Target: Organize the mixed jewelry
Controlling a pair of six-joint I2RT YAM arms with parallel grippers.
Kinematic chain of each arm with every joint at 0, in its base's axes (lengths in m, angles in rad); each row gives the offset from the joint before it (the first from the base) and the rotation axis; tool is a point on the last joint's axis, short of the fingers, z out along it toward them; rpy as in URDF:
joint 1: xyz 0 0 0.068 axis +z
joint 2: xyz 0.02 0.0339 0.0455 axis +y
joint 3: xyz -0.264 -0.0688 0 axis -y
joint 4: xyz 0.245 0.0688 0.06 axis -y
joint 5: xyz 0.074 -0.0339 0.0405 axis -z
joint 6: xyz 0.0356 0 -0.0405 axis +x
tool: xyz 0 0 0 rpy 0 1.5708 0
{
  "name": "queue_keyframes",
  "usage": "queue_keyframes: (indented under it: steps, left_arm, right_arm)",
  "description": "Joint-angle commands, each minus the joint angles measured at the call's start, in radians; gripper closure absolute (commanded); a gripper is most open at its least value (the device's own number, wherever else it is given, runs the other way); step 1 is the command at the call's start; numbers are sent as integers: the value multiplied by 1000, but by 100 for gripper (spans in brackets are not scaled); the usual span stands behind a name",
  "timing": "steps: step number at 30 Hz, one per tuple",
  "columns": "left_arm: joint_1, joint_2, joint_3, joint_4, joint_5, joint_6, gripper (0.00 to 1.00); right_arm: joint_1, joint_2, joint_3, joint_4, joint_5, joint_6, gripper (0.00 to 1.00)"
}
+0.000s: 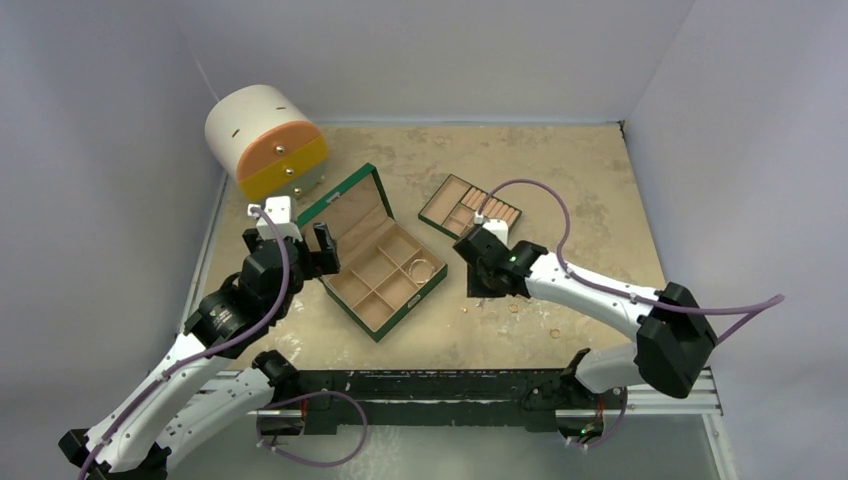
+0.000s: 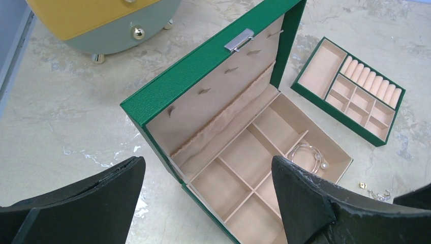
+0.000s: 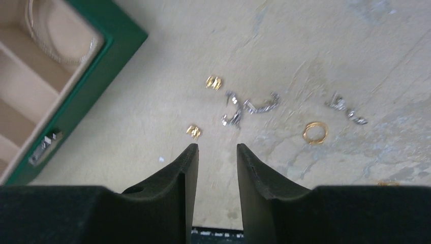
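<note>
Right gripper (image 3: 217, 147) hovers part-open, empty, over small loose gold and silver jewelry (image 3: 259, 105) on the table (image 3: 356, 40) beside the green compartment box (image 3: 122, 38) (thin silvery hoop (image 2: 307, 152) sits inside), likely lining up a pick; left gripper (image 2: 208, 160) wide, idle.

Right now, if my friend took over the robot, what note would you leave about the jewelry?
Left jaws: wide open, empty, hanging over the green box.
Right jaws: open, empty, above the loose pieces on the table beside the box.
Done: the silver hoop lies in a corner compartment of the box.
Left: two gold rings, two gold bits and several silver pieces lie on the table. I see nothing in the separate tray.
</note>
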State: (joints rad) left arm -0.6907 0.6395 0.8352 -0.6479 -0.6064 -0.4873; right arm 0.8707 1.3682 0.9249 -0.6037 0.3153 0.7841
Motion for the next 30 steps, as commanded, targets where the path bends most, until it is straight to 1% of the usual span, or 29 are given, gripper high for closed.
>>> queue_keyframes:
  steps: [1, 2, 7, 11, 14, 20, 25, 30]
  left_arm:
    - [-3, -4, 13, 29, -3, -4, 5]
    - [-4, -3, 12, 30, -3, -4, 5]
    - [-3, -4, 13, 30, -1, -2, 5]
    - [-4, -4, 11, 30, 1, -1, 5]
    - [-4, -6, 11, 31, 2, 0, 5]
    - [-3, -10, 11, 30, 0, -2, 5]
    - [-4, -11, 10, 30, -4, -2, 5]
    - [-4, -11, 12, 30, -4, -2, 5]
  right_arm:
    - [-114, 0, -8, 85, 15, 17, 63]
    - [-137, 3, 0, 93, 12, 9, 63]
    - [-188, 49, 98, 57, 110, -31, 62]
    - [-254, 103, 180, 61, 95, -50, 62]
    - [-268, 147, 243, 64, 97, -45, 62]
    - [-285, 263, 341, 65, 127, 7, 62]
    - [-298, 361, 416, 24, 179, 109, 64]
    - [-309, 413, 445, 65, 160, 154, 66]
